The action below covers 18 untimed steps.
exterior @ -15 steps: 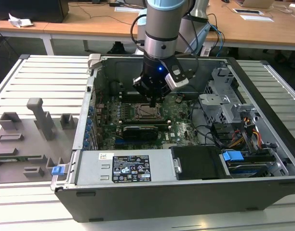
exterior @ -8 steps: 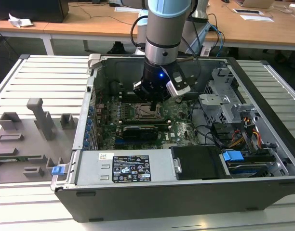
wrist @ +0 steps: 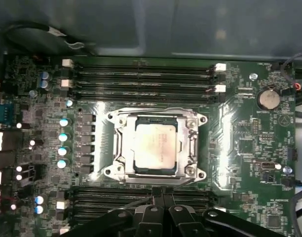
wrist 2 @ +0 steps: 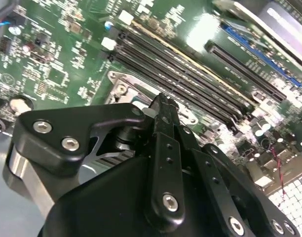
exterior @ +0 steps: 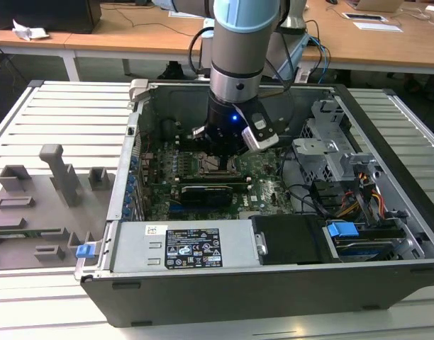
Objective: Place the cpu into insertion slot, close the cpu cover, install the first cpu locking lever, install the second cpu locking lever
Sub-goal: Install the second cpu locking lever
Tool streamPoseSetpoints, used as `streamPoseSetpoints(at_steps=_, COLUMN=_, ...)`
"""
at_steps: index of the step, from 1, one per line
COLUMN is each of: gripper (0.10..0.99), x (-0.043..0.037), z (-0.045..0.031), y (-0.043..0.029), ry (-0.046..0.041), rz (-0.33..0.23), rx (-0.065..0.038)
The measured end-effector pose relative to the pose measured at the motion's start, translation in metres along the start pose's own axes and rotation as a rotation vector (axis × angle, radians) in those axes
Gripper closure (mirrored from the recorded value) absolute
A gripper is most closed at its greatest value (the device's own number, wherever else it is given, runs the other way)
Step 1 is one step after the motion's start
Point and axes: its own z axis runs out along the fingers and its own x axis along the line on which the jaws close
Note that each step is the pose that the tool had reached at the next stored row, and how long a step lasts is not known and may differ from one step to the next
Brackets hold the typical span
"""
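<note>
The jaws of the single gripper (wrist: 158, 200) are seen pressed together with nothing pinched between them, the two fingers (wrist 2: 163, 123) meeting at a narrow tip in both wrist views. Just beyond that tip, one cpu (wrist: 155, 145) is seen in the first wrist view, seated flat in the one insertion slot (wrist: 189, 170), with the one cpu cover (wrist: 193, 143) closed as a silver frame around it. In the second wrist view, a corner of that frame is made out past the fingertips. Four long memory slots (wrist: 141, 76) are counted on the far side of the socket on the green motherboard (wrist: 249, 148). In the exterior view, the arm (exterior: 238, 64) is shown reaching down into the open computer case (exterior: 132, 283), which rests on a slatted bench (exterior: 68, 106).
</note>
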Motion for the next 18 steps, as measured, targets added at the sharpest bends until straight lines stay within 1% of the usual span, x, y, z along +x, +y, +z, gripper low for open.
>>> streamPoseSetpoints(at_steps=2, gripper=0.980, x=0.0068, z=0.0002, y=0.0001, ry=-0.0001, rz=0.000, rx=-0.001)
streamPoseSetpoints(at_steps=3, gripper=0.980, x=0.0162, z=0.0007, y=0.0003, ry=-0.0003, rz=0.000, rx=-0.003)
streamPoseSetpoints(at_steps=5, gripper=0.980, x=0.0178, z=0.0048, y=0.0000, ry=-0.0002, rz=0.000, rx=-0.005)
streamPoseSetpoints(at_steps=6, gripper=0.980, x=0.0179, z=0.0068, y=-0.0004, ry=-0.0002, rz=0.000, rx=-0.009)
streamPoseSetpoints(at_steps=8, gripper=0.980, x=0.0188, z=0.0069, y=-0.0069, ry=-0.0010, rz=0.000, rx=-0.035)
streamPoseSetpoints(at_steps=11, gripper=0.980, x=0.0223, z=0.0068, y=-0.0110, ry=-0.0017, rz=0.000, rx=-0.056)
streamPoseSetpoints(at_steps=12, gripper=0.980, x=0.0270, z=0.0068, y=-0.0140, ry=-0.0021, rz=-0.001, rx=-0.077)
streamPoseSetpoints(at_steps=14, gripper=0.980, x=0.0283, z=0.0104, y=-0.0150, ry=-0.0021, rz=-0.001, rx=-0.080)
streamPoseSetpoints(at_steps=15, gripper=0.980, x=0.0286, z=0.0103, y=-0.0165, ry=-0.0023, rz=-0.001, rx=-0.084)
streamPoseSetpoints(at_steps=16, gripper=0.980, x=0.0288, z=0.0103, y=-0.0180, ry=-0.0026, rz=-0.001, rx=-0.091)
streamPoseSetpoints(at_steps=17, gripper=0.980, x=0.0302, z=0.0101, y=-0.0212, ry=-0.0031, rz=-0.001, rx=-0.109)
streamPoseSetpoints(at_steps=18, gripper=0.980, x=0.0312, z=0.0100, y=-0.0221, ry=-0.0032, rz=-0.001, rx=-0.116)
